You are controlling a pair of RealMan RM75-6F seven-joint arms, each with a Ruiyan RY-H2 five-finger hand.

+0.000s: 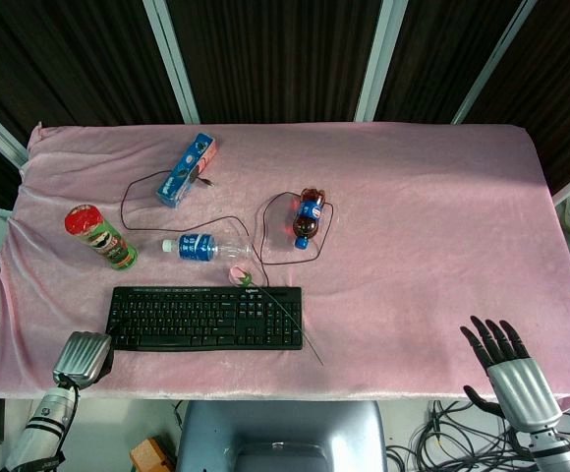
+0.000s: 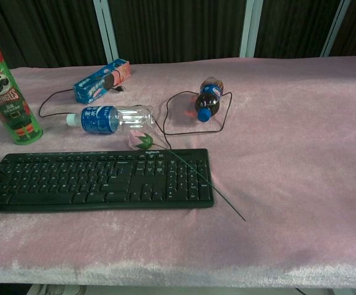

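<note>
Left hand (image 1: 84,358) sits at the near table edge, fingers curled in on nothing, knuckles just beside the near-left corner of the black Logitech keyboard (image 1: 206,318); contact with the keyboard cannot be told. Right hand (image 1: 506,369) is at the near-right edge of the table, released, fingers spread and pointing away, holding nothing, well apart from every object. Only the left hand's fingertips show in the chest view.

The keyboard lies flat on the pink velvet cloth (image 1: 432,216), long side along the near edge. An artificial rose (image 1: 239,277) lies with its pink bud just beyond the keyboard's far edge; its thin green stem (image 2: 208,187) runs across the keyboard's right end and off its near-right corner.

Beyond the bud: a clear water bottle (image 1: 206,248), blue label, on its side, cap to the left. Left of it a green Pringles can (image 1: 100,236) with red lid, standing. Right of it a small Pepsi bottle (image 1: 308,216) on its side, ringed by the black keyboard cable (image 1: 265,221).

Farthest: a blue Oreo box (image 1: 186,169), lying flat.
</note>
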